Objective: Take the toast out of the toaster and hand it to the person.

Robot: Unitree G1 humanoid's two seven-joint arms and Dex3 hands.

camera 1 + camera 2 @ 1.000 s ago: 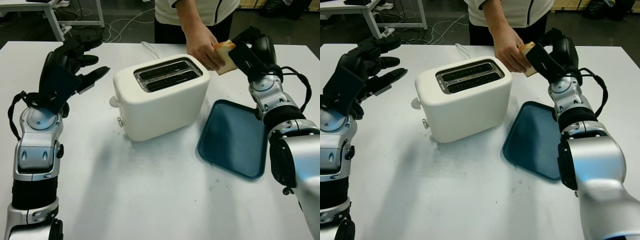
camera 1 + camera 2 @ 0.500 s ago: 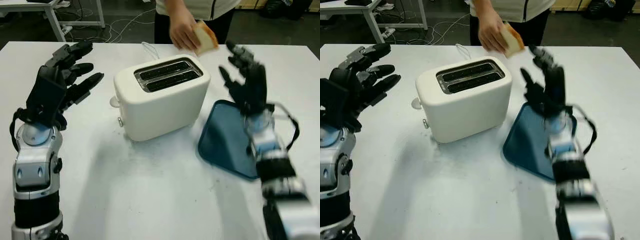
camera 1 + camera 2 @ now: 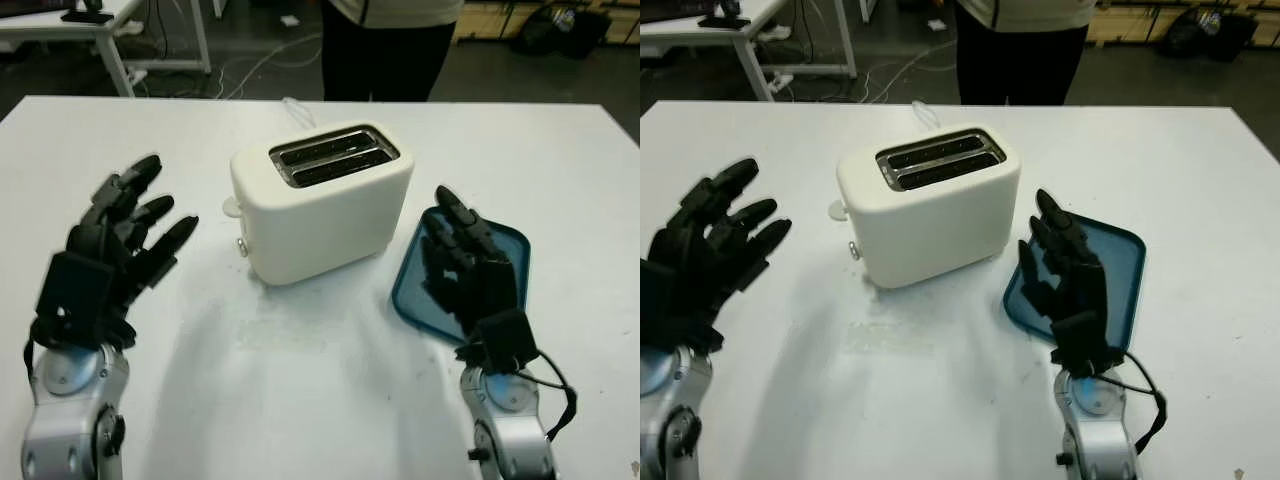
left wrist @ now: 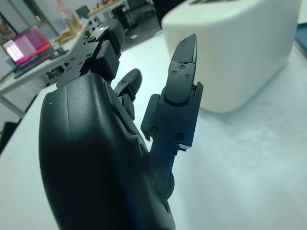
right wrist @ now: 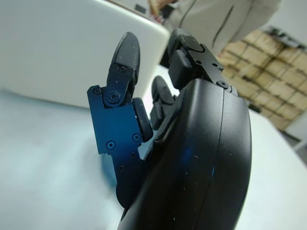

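The white toaster (image 3: 322, 200) stands in the middle of the white table (image 3: 300, 390), and both of its top slots look empty. A person (image 3: 385, 45) in dark trousers stands behind the table's far edge. My left hand (image 3: 120, 250) is open, held up to the left of the toaster and holding nothing. Over the near part of the blue tray (image 3: 470, 265), to the right of the toaster, my right hand (image 3: 465, 265) is open. In the wrist views the toaster (image 4: 240, 52) sits just beyond the left hand (image 4: 144, 96), and the right hand (image 5: 158, 110) is close beside its white wall (image 5: 57, 48).
The blue tray lies flat to the right of the toaster. A white cord (image 3: 296, 108) runs off the table's far edge behind the toaster. Another table with a laptop (image 4: 29, 45) stands at the far left, with cables on the floor.
The person took the toast from my right hand and drew it away out of sight. My right hand opened and pulled back over the tray. My left hand dropped lower.
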